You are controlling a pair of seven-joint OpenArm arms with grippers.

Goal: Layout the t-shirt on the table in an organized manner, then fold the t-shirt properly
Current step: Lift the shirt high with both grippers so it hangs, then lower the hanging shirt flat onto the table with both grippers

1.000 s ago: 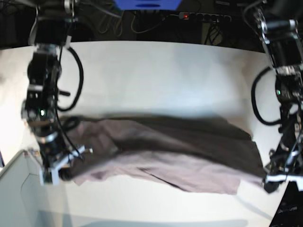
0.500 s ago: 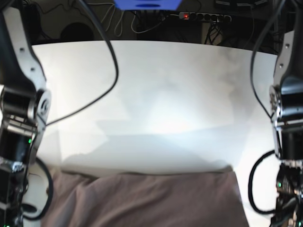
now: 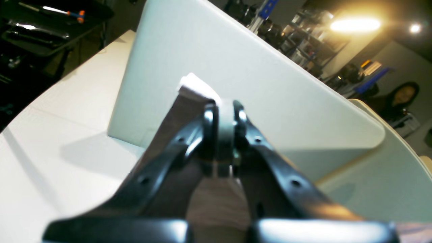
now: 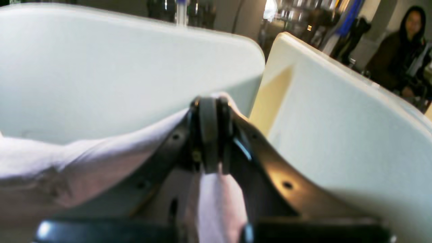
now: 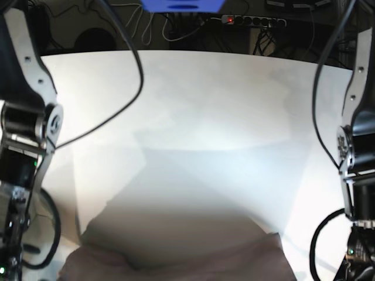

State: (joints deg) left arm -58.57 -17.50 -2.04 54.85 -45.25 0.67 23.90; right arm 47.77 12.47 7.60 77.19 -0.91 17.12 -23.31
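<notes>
Cloth is held up in the air, passing out of the base view's bottom edge as we are drawing the t-shirt (image 5: 193, 266) back, leaving a thinner strip than a moment ago. We are gripping it with left gripper (image 3: 224, 116) and right gripper (image 4: 209, 111), both clamped, probably readying another spread across the table's far side.

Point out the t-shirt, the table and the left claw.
t-shirt (image 5: 176, 266): base view, mauve cloth along the bottom edge.
table (image 5: 193, 105): base view, bare white top.
left claw (image 3: 224, 113): left wrist view, between the shut fingertips.
</notes>
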